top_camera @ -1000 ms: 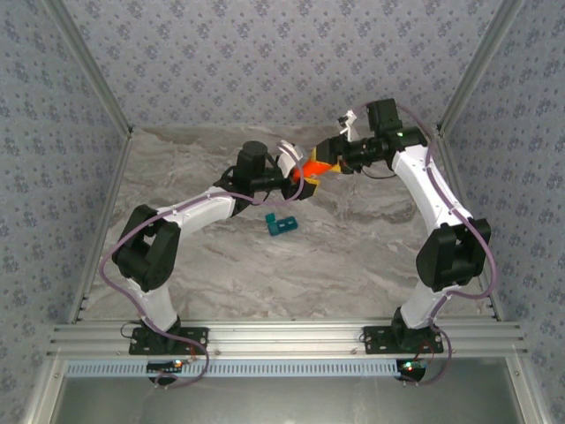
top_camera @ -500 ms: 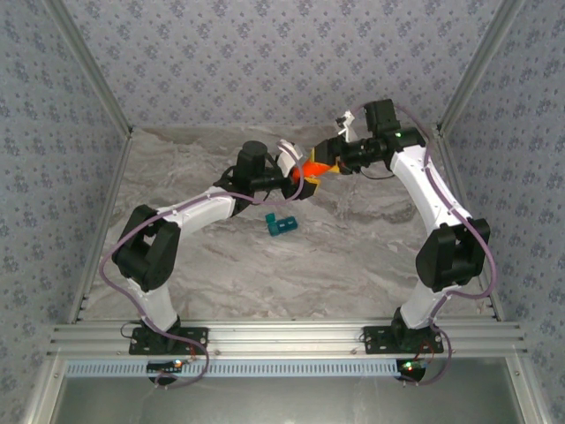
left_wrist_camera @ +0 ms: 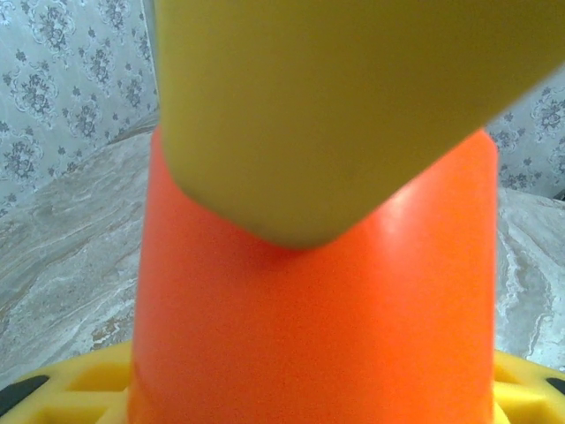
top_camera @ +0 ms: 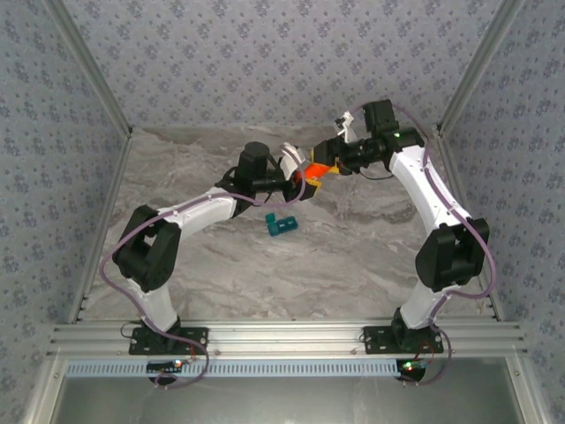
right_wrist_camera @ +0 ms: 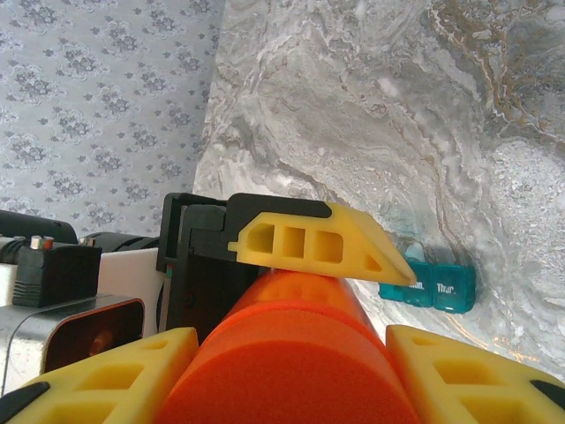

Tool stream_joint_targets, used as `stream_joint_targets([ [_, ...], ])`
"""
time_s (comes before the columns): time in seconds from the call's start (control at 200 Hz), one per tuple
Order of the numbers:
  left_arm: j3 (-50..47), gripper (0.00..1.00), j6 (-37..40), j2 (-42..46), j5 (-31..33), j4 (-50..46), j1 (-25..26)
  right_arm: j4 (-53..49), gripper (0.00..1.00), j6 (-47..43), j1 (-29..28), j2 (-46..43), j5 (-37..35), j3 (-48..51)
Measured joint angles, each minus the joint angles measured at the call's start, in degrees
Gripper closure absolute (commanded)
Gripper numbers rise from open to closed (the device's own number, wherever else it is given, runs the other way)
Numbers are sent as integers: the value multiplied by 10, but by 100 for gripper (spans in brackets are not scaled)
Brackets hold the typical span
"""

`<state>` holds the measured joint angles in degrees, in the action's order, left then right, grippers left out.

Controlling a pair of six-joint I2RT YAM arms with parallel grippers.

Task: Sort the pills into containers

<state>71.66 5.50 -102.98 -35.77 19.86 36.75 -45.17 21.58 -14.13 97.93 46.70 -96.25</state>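
Both arms reach inward and meet above the far bench [top_camera: 371,256]. I read the right hand [top_camera: 327,165] as clamped on the orange bottle [top_camera: 312,171]. The left hand [top_camera: 301,182] faces it, fingers [left_wrist_camera: 335,106] closed partway onto the bottle's end. The teal pill box [top_camera: 282,224] lies on the bench below, apart.

Lighting: bright, even, diffuse; faint soft shadows under the arms on the marble table [top_camera: 353,256].
Left wrist view: right gripper upper finger [left_wrist_camera: 335,106] and orange bottle [left_wrist_camera: 265,300] beneath it blurred; pale sheen right of that fingertip.
Right wrist view: right gripper [right_wrist_camera: 291,375] fingers [right_wrist_camera: 106,371] soft-focused; marble beyond them sharp.
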Motion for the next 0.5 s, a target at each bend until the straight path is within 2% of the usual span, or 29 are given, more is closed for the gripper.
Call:
stream_joint_targets([
  [0.05, 0, 100, 0, 0, 0, 0, 0, 0, 65, 0, 0, 0, 0, 0],
  [0.5, 4, 100, -20, 0, 6, 0, 0, 11, 45, 18, 5, 0, -2, 0],
])
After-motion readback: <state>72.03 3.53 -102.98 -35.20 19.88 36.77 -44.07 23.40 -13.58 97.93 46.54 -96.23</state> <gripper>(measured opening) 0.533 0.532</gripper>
